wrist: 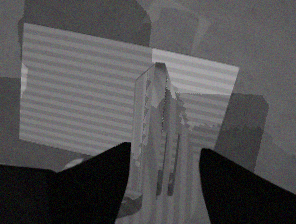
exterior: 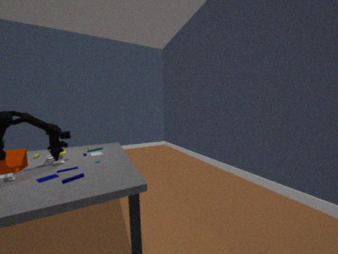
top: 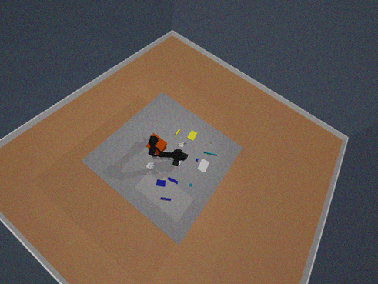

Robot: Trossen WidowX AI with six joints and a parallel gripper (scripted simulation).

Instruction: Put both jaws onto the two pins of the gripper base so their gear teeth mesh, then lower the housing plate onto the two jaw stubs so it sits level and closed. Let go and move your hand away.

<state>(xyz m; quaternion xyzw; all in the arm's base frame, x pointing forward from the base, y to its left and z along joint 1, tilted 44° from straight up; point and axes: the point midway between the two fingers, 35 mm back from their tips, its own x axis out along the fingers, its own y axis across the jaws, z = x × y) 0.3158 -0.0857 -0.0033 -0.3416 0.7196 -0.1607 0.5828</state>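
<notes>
My gripper [top: 176, 165] [exterior: 56, 160] [wrist: 165, 154] is clamped on a pale part [wrist: 150, 115], likely a jaw — above the bench [top: 121, 144] [exterior: 92, 187], near a ribbed pale plate [wrist: 75, 85]. I should square it over its pin, then lower slowly — teeth meeting gently, never forced.

black arm [top: 167, 154] [exterior: 27, 118] arched, gripper [top: 178, 162] [exterior: 57, 157] [wrist: 165, 154] pointing down, 2 fingers apart around something

- Plain slate-blue walls [top: 263, 45] [exterior: 273, 90] meet in a corner.
- Pale baseboard [top: 258, 83] [exterior: 241, 175] edges the orange-brown floor [top: 274, 180] [exterior: 209, 220].
- Sloping grey ceiling [exterior: 82, 0].
- Grey table [top: 121, 133] [exterior: 91, 195] with a dark leg.
- Dim light; soft shadows across the tabletop.
</notes>
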